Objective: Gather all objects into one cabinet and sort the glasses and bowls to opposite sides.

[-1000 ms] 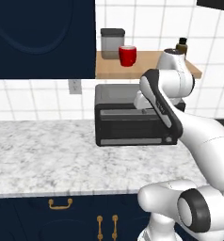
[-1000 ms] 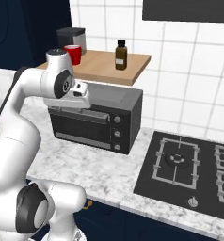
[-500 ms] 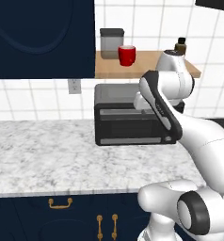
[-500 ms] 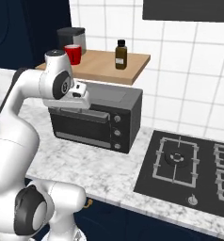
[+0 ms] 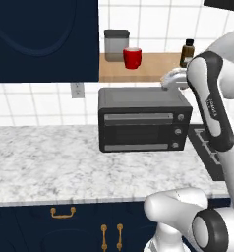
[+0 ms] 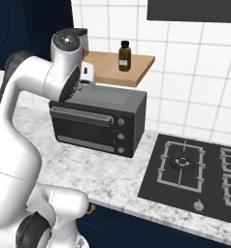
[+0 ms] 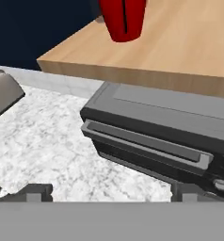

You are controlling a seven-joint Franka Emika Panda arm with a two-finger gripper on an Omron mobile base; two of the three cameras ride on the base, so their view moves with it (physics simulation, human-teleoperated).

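Wooden shelf (image 5: 148, 69) above the toaster oven (image 5: 144, 119), red cup (image 5: 132, 58) waiting.
Your gripper (image 7: 111, 190) hangs wide apart below it; lift level with the cup before closing in.

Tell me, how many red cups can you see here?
1: a red cup on the wooden shelf, beside the grey canister. Others may be hidden.

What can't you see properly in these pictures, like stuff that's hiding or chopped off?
- Red cup: hand view, its top is cut off by the upper edge.
- Grey canister: right base view, mostly hidden behind the robot's arm.
- Brown bottle: left base view, partly hidden by the arm.
- Jaws: hand view shows just the tips, wide apart.
- Cabinet: left base view, cut off at the top and left edges.
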